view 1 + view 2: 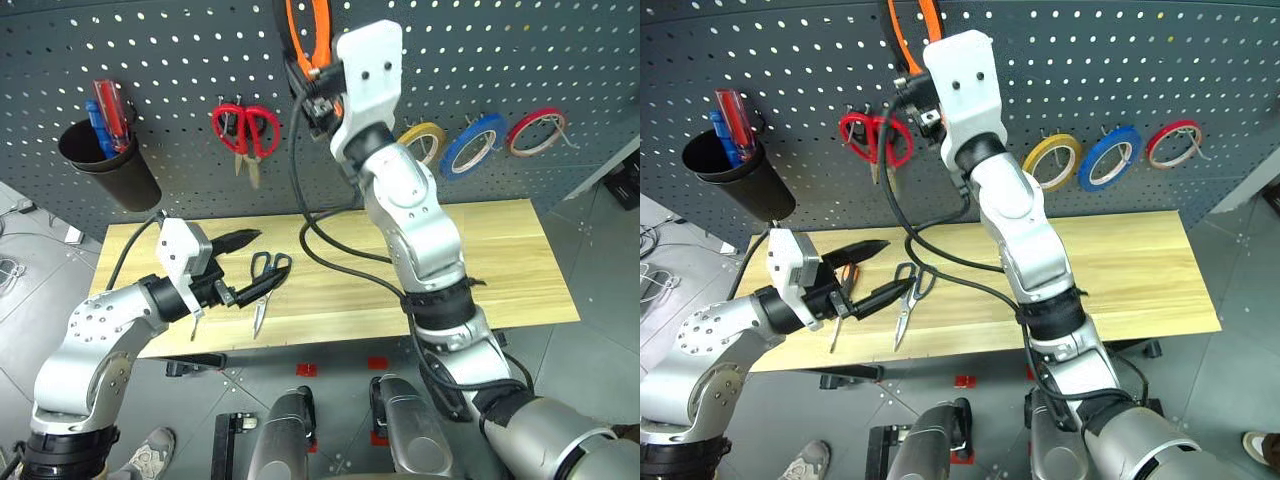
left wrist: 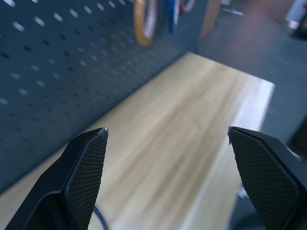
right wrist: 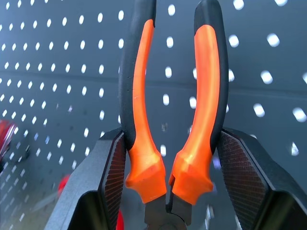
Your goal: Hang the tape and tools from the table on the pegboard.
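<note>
Two ribbed black pads of right gripper (image 3: 168, 177) clamping orange-and-black pliers (image 3: 170, 105) against perforated pegboard (image 1: 180, 60), left gripper (image 1: 240, 265) gaping empty over dark-handled scissors (image 1: 266, 280).

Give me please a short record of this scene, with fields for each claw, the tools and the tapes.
right claw: shut on the pliers, raised in front of the pegboard, handles pointing up
left claw: open, nothing in it, above the table
blue-black scissors: lying on the table, by the left claw
screwdriver: on the table, under the left claw
yellow tape: hanging on the pegboard
blue tape: on the pegboard
red tape: on the pegboard
red scissors: on the pegboard
black cup: on the pegboard, red and blue screwdrivers inside
</note>
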Robot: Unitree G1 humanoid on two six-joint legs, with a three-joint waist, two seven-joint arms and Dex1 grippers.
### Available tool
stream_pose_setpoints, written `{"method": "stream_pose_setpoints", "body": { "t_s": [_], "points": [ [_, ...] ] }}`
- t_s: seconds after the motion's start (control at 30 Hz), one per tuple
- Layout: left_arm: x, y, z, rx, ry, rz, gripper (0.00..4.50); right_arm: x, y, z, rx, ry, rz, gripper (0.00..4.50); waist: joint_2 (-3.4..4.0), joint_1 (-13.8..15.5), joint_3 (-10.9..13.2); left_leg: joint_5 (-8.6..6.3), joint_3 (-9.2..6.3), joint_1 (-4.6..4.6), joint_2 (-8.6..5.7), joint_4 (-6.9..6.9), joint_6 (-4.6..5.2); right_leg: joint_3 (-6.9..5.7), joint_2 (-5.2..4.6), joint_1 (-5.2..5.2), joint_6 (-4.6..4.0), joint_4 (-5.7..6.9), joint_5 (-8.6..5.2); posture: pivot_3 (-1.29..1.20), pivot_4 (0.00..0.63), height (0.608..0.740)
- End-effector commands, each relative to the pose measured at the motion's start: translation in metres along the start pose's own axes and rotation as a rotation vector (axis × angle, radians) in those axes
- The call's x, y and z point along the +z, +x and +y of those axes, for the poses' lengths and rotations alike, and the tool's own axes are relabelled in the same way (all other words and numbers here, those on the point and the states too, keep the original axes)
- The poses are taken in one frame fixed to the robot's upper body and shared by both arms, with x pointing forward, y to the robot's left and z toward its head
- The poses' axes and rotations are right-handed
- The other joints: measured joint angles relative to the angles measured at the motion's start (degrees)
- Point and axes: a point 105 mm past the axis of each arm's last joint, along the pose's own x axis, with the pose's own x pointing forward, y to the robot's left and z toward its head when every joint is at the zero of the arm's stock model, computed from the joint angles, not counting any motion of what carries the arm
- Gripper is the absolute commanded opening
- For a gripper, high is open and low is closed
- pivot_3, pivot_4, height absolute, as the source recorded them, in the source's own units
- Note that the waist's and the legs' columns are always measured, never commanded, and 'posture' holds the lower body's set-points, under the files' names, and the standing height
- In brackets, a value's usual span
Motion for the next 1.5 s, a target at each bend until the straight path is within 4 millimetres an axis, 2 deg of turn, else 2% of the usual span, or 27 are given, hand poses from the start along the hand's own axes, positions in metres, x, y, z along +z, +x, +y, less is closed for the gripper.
{"method": "stream_pose_setpoints", "body": {
  "t_s": [0.03,0.33,0.7,0.9,1.0,1.2,1.43,1.5],
  "points": [
    [0.009,0.007,0.008,0.056,0.022,-0.035,4.22,0.025,0.015,0.001,-0.023,-0.029,-0.147,2.57,-0.01,0.0,0.0,0.00,0.03,-0.01,-0.01,0.00,0.00,0.01,-0.01,0.00,0.00,-0.01,0.00,-0.21,0.307,0.740],
    [0.025,0.020,0.010,0.064,0.000,-0.104,4.22,0.023,0.028,-0.014,-0.072,-0.138,-0.225,2.57,-0.09,0.1,0.0,0.02,0.25,0.00,0.00,0.01,0.00,0.21,-0.02,-0.06,0.00,0.00,0.00,-0.18,0.323,0.740],
    [0.030,0.026,0.016,0.109,0.000,-0.154,4.22,-0.030,0.015,-0.022,-0.086,-0.313,-0.182,2.57,-0.16,0.1,0.1,0.03,0.51,0.08,0.01,0.00,0.00,0.48,-0.01,-0.12,0.00,0.05,0.00,-0.15,0.334,0.740],
    [0.033,0.029,0.016,0.110,0.002,-0.168,4.22,-0.040,0.015,-0.024,-0.116,-0.284,-0.141,2.57,-0.33,0.1,0.2,0.04,0.53,0.09,0.02,0.00,0.00,0.50,-0.01,-0.12,-0.01,0.05,0.00,-0.15,0.341,0.740],
    [0.031,0.028,0.015,0.111,0.003,-0.165,4.22,-0.052,0.011,-0.022,-0.110,-0.276,-0.098,2.57,-0.34,0.1,0.2,0.04,0.52,0.09,0.02,0.00,0.00,0.50,-0.01,-0.12,-0.01,0.06,0.00,-0.15,0.341,0.740],
    [0.027,0.027,0.017,0.134,0.007,-0.153,4.22,-0.086,0.001,-0.035,-0.146,-0.153,0.083,2.57,-0.34,0.4,0.2,0.04,0.51,0.12,0.03,0.01,0.00,0.50,-0.01,-0.09,-0.01,0.07,0.01,-0.16,0.341,0.740],
    [0.019,0.025,0.020,0.181,0.011,-0.129,4.22,-0.097,-0.009,-0.042,-0.139,-0.114,0.151,2.57,-0.34,0.8,0.2,0.01,0.48,0.22,0.03,0.04,0.16,0.51,-0.01,-0.01,-0.10,0.11,0.07,-0.17,0.342,0.740],
    [0.014,0.024,0.023,0.215,0.011,-0.106,4.22,-0.098,-0.014,-0.043,-0.125,-0.088,0.162,3.32,-0.36,0.9,0.2,0.01,0.49,0.22,0.03,0.03,0.16,0.51,-0.01,-0.01,-0.10,0.10,0.07,-0.17,0.337,0.740]
  ]
}}
